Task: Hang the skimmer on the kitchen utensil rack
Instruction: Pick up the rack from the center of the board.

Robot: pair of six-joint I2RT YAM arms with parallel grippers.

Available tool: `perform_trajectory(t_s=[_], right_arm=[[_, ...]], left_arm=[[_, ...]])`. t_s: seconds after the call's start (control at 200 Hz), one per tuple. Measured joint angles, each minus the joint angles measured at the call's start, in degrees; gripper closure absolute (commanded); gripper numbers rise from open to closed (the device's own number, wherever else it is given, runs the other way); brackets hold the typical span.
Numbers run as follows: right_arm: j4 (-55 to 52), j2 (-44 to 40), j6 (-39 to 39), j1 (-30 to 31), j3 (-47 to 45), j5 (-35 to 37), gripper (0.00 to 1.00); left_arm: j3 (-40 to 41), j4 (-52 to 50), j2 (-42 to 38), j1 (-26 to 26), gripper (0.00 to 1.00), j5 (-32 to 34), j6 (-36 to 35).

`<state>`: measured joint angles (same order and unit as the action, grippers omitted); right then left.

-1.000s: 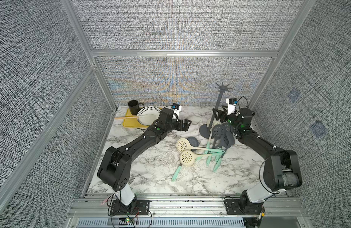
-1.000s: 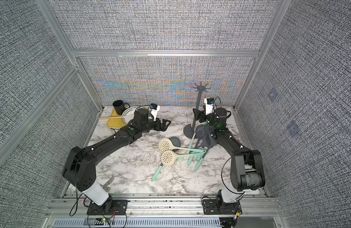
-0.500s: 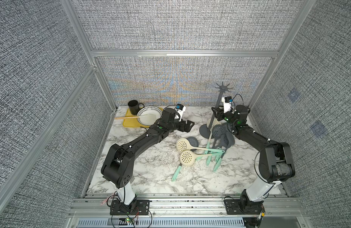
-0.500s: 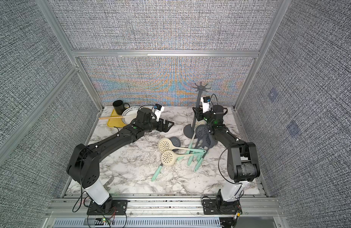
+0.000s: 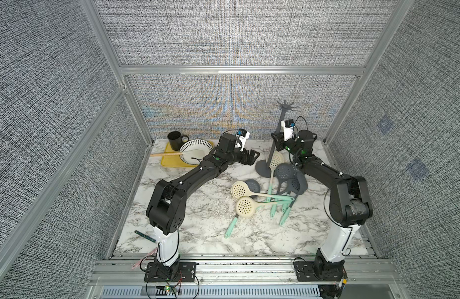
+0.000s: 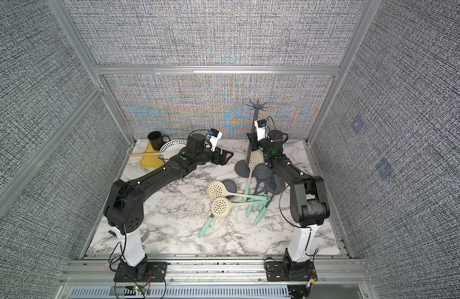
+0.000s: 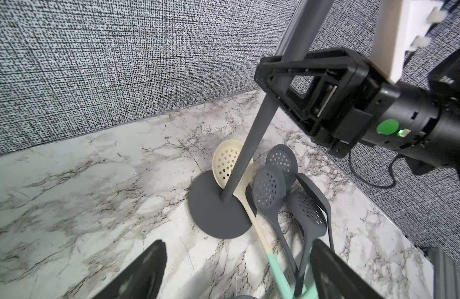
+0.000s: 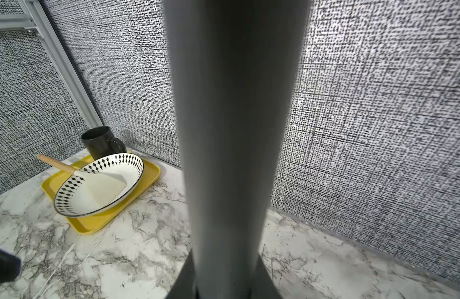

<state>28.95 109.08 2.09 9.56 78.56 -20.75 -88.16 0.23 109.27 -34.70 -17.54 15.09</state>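
The dark grey kitchen utensil rack [image 5: 262, 169] stands upright at the back, cream and grey skimmers [image 5: 245, 207] heaped against its base.

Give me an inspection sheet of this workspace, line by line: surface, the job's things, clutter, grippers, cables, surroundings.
Surface: marble-pattern tabletop, pale shreds scattered on it.
Job's things: kitchen utensil rack upright at the back, hooks bare; skimmers, cream and dark grey, piled beside its base, none hung.
Clutter: black mug and patterned plate on a yellow tray; wooden-handled spatula in the plate.
Grippers: left gripper open, empty; right gripper astride the rack's pole, contact unclear.
Cables: black cable looped at the right wrist; loose wires at the left arm's base.
Surroundings: grey fabric wall panels in aluminium framing.
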Motion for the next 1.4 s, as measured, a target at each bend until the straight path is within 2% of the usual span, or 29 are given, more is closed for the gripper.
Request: perform_trajectory(t_s=[0.185, 0.47, 0.746, 1.046, 1.121, 1.226, 1.401], right_arm=[[-0.74, 4.55, 4.61, 2.29, 6.23, 4.37, 1.0], [1.95, 7.61, 21.49, 2.08, 9.07, 13.14, 1.0], [7.23, 7.58, 39.43, 1.27, 6.1, 14.14, 1.0], [15.41, 6.86, 55.84, -0.94, 0.74, 11.82, 1.0], [15.19, 6.14, 56.83, -0.96, 0.2, 11.32, 1.0], [13.09, 3.45, 53.42, 0.33, 0.46, 11.28, 1.0], [9.49, -1.29, 43.17, 6.05, 1.46, 11.45, 1.0]], left_arm=[[-1.73, -0.35, 1.03, 0.09, 0.11, 4.76, -0.04], [-1.73, -2.32, 0.68, 0.35, 0.1, 8.57, 0.59], [2.58, -4.39, -4.66, 0.72, 0.1, 13.11, 1.73], [2.16, -9.27, -5.95, 1.01, 0.1, 15.5, 3.87], [1.33, -10.91, -6.16, 1.05, 0.1, 15.58, 4.46], [1.97, -13.64, -9.09, 1.38, 0.1, 16.79, 5.09], [11.93, -15.06, -23.47, 4.94, 0.1, 21.94, 8.41]])
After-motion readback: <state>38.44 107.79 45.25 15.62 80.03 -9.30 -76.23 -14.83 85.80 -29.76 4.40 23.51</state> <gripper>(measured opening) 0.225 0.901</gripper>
